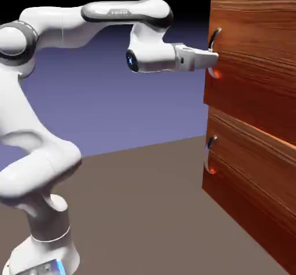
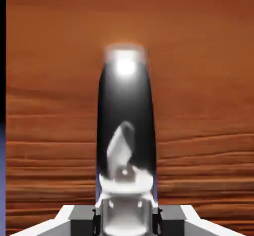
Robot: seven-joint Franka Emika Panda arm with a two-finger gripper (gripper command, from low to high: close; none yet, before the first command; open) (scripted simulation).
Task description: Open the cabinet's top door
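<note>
We see the cabinet (image 1: 254, 118) in glossy reddish-brown with streaked wood grain, its curved handle (image 1: 214, 54) dark, mirror-like metal with a bright white glint, our arm (image 1: 52, 95) white with grey bands, against a blue-violet backdrop (image 1: 127, 112) and brown table (image 1: 150, 210).

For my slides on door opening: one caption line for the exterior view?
White Franka arm's gripper shut on the top door's handle, cabinet door already pulled slightly open.

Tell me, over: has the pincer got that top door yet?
Pincer shut on top door's handle. Top door already slightly open. Nothing in the way.
</note>
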